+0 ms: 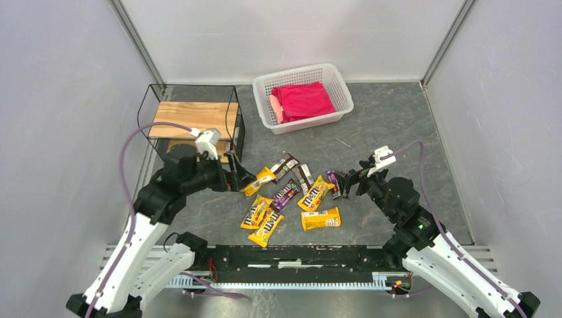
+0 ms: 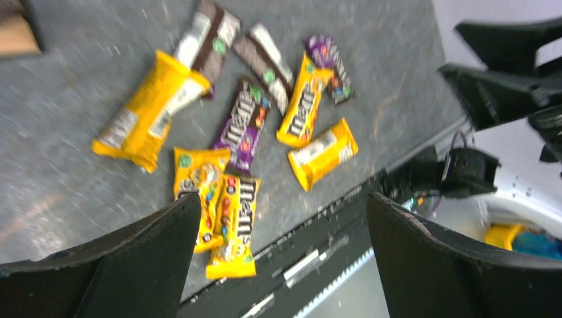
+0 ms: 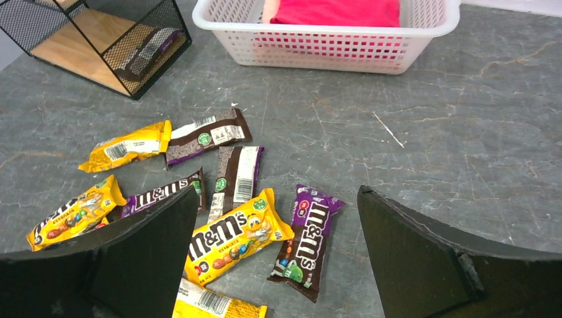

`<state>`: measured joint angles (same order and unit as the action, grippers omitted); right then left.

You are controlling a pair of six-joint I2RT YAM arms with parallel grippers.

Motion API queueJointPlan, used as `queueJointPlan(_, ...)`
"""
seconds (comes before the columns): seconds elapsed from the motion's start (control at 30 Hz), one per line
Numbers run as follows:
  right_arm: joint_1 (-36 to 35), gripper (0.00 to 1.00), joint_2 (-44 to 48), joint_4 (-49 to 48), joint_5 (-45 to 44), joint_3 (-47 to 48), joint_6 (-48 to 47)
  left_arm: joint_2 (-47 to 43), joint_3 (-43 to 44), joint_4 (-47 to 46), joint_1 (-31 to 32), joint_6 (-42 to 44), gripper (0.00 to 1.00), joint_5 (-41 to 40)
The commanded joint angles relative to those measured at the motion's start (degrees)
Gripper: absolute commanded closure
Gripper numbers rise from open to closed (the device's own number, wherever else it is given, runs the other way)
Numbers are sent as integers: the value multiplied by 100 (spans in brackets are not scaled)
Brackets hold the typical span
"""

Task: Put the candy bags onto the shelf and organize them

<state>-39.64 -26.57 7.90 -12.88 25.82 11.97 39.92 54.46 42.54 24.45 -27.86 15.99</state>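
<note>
My left gripper (image 2: 281, 202) and right gripper (image 3: 278, 192) gape empty; the M&M's packets (image 3: 235, 238) overlap mid-frame, so I might snag two.

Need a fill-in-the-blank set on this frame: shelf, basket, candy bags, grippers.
1. The white perforated plastic basket holds a folded ____ cloth.
2. In the top view, the black wire shelf with wooden boards stands to the ____ of the basket.
3. The glossy yellow, brown and purple candy bags lie loose on the grey ____.
4. The left gripper and the right gripper both have their jaws ____ and hold nothing.
Missing words: red; left; table; open.
</note>
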Motion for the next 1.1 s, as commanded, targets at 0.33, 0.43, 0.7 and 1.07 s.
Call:
queueJointPlan(0.33, 8, 2, 111, -462, 76, -135, -238, 1731, -821, -334, 1747, -801, 0, -360)
queueJointPlan(0.43, 13, 2, 104, -425, 33, -174, -251, 2297, -688, -332, 2555, -950, 0, -1099)
queueJointPlan(0.7, 13, 2, 9, -442, 21, -260, -204, 3534, -721, -546, 3195, -1056, 0, -1873)
queueJointPlan(1.07, 16, 2, -51, -416, 21, -270, -149, 4263, -691, -936, 3569, -1123, 5, -2122)
